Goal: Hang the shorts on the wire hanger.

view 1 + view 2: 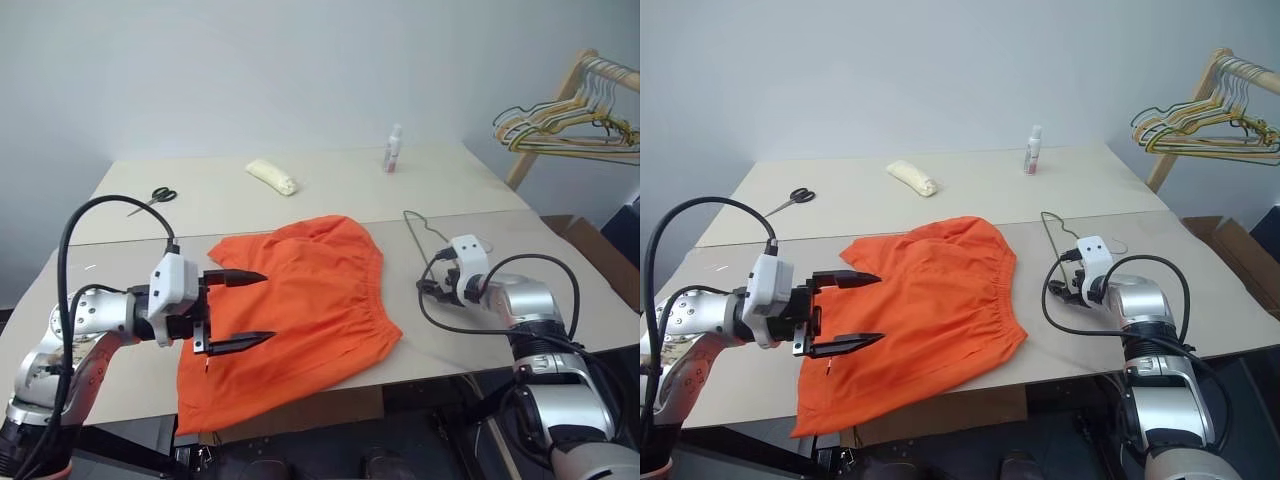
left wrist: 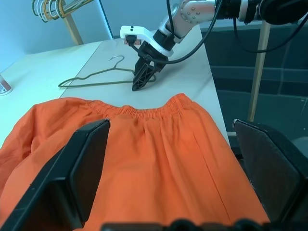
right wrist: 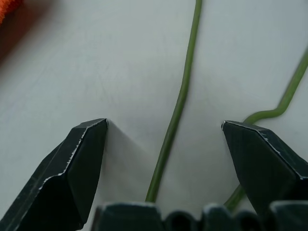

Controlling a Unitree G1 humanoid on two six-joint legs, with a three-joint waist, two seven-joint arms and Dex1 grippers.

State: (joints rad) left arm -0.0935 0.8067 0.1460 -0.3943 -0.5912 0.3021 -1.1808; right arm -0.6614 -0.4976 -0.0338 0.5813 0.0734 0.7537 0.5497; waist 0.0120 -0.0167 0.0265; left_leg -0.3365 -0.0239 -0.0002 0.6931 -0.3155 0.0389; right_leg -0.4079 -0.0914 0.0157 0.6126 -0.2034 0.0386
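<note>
Tabletop point(image 1: 330, 195): pale, two joined panels, carrying every item listed.

Shorts point(image 1: 300, 310): bright orange, spread flat near the front edge, one leg hanging over it; gathered waistband turned toward the wire hanger, close beside it but apart.

Wire hanger point(image 2: 96, 77): thin, dark, lying flat on the tabletop to the right of the shorts, hook pointing away from the shorts.

Left claw point(image 1: 240, 310): fingers spread wide, empty, poised over the left part of the shorts, pointing across them; contact with the cloth could not be told.

Right claw point(image 3: 163, 127): fingers spread wide, empty, lowered to the tabletop so that one wire run lay between the two tips, touching neither.

Step in hand, judged: seizing the hanger. Advice: keep the wire centred between the tips, press down to the surface before closing, since so thin a wire would slip a high pinch; then lift level, leaving the shorts undisturbed.
</note>
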